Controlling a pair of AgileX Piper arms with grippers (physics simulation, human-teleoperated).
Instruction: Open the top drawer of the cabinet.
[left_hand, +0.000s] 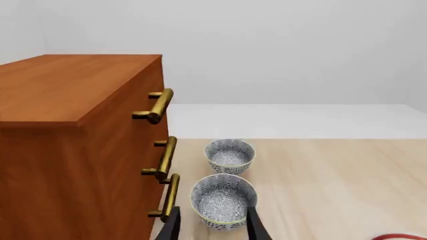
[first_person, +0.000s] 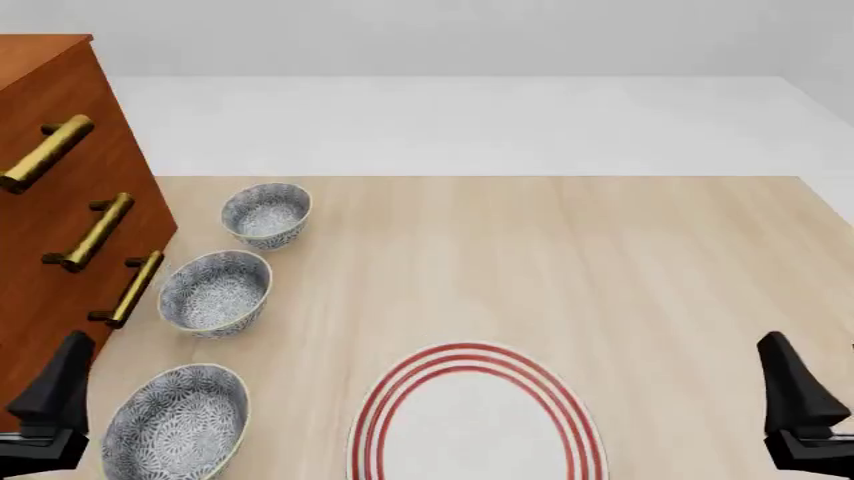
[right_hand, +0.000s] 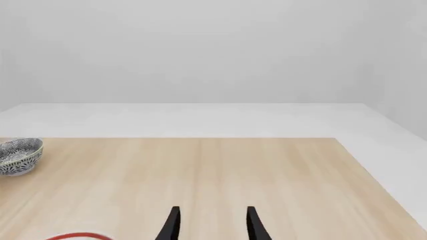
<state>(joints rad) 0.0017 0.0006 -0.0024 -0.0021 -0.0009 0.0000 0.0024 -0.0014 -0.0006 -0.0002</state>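
Left wrist view: the cabinet (left_hand: 73, 145) stands on the desk (left_hand: 333, 185), its top drawer (left_hand: 150, 100) shut flush, brass handle (left_hand: 159, 106) uppermost of three. Two patterned bowls (left_hand: 223, 200) sit just beside the cabinet's front. The left end effector (left_hand: 212, 227) is parted wide, its fingertips framing the nearer bowl, apart from the cabinet.

Front view: the cabinet (first_person: 54, 200) fills the desk's far left; the top drawer's handle (first_person: 47, 152) is highest. Three bowls line up beside the cabinet, and a red-ringed plate (first_person: 474, 420) lies well apart from it. The left end effector (first_person: 54, 410) hovers near the cabinet's foot; the right end effector (first_person: 801, 410) is far from it.

Right wrist view: the right end effector (right_hand: 212, 225) is spread wide over bare desk (right_hand: 233, 175), holding nothing.
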